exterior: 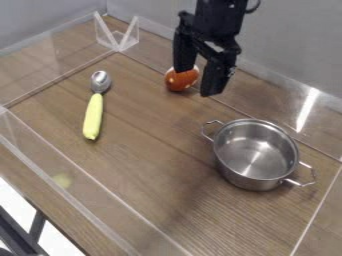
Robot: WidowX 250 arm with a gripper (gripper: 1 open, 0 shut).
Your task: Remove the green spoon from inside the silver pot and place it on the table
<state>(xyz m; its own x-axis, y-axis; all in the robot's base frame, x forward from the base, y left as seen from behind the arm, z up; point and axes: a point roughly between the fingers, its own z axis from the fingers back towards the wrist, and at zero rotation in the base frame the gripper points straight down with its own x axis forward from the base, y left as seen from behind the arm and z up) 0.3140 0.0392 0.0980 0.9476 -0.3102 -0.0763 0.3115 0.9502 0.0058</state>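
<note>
No text or labels readable — nothing legible anywhere.

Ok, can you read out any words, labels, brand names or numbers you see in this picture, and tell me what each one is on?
No readable text anywhere in this view.
Spoon: no markings.
Pot: plain steel, no brand or stamp visible.
End effector: black, no lettering that can be made out.
Table and its clear walls: no labels, stickers or numbers.
</note>
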